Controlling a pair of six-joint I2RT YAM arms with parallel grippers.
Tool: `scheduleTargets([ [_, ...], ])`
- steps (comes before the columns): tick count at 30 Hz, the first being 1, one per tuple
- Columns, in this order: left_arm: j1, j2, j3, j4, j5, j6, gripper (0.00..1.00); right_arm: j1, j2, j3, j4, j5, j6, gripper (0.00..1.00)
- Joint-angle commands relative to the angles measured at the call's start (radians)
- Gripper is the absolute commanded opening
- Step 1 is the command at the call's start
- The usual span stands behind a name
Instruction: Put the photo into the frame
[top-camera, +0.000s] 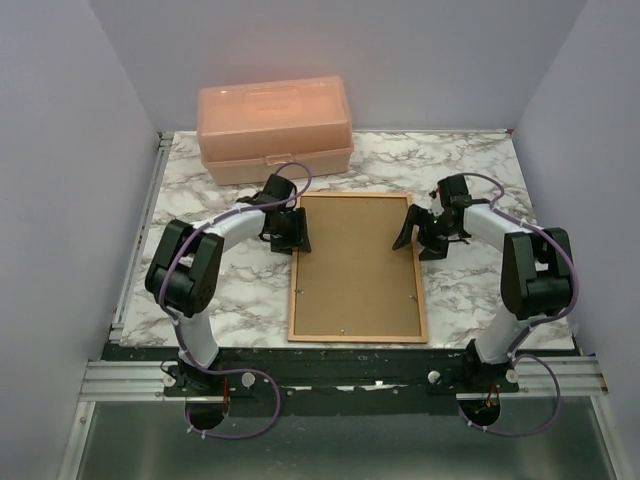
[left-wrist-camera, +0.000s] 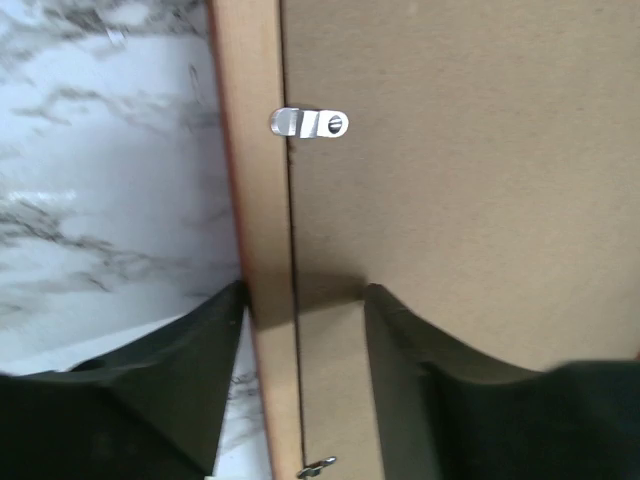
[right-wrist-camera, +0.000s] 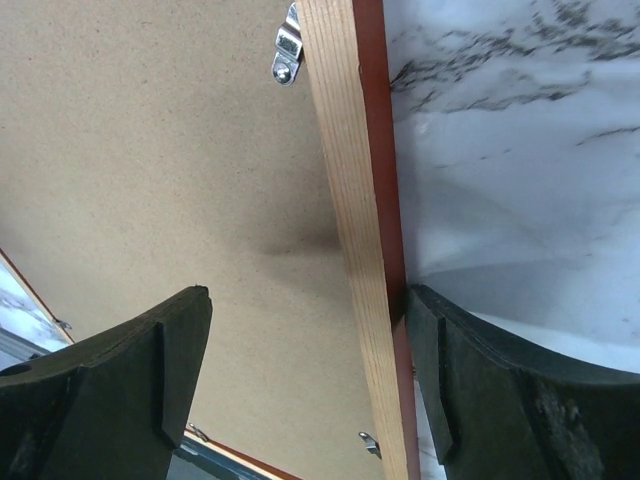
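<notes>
Straddled opposite side rails of the thin rectangular wooden frame (right-wrist-camera: 345, 180), lying tan back up at the middle of the marbled white table (top-camera: 245, 290), left gripper (left-wrist-camera: 303, 295) half-parted, right gripper (right-wrist-camera: 308, 295) spread wide, seemingly clamping nothing.

Between the matt black fingers (right-wrist-camera: 120, 380) of the right tool (right-wrist-camera: 305, 300) runs the frame (right-wrist-camera: 345, 200), pale bare wood with visible grain and a smooth reddish-brown outer face. Inward of it lies a matt, speckled brown backing board (right-wrist-camera: 150, 150) with shiny metal clips (right-wrist-camera: 287, 45). Outward, the desk (right-wrist-camera: 520, 150) is glossy and marble-patterned.
</notes>
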Motion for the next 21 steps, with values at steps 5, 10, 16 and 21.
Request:
scheduleTargets([
  [5, -0.025, -0.104, -0.105, -0.058, -0.007, -0.02, 0.91, 0.05, -0.088, -0.074, -0.001, 0.01, 0.02, 0.94],
  [10, 0.023, -0.179, -0.156, -0.055, 0.026, -0.021, 0.93, 0.06, -0.124, -0.054, -0.036, 0.058, 0.01, 0.95],
  [16, 0.093, -0.283, -0.272, -0.021, 0.121, -0.024, 0.85, 0.172, -0.137, 0.053, -0.091, 0.138, 0.001, 0.95],
  [21, 0.123, -0.34, -0.351, -0.008, 0.137, -0.02, 0.71, 0.323, -0.08, 0.146, -0.068, 0.138, 0.027, 0.93],
])
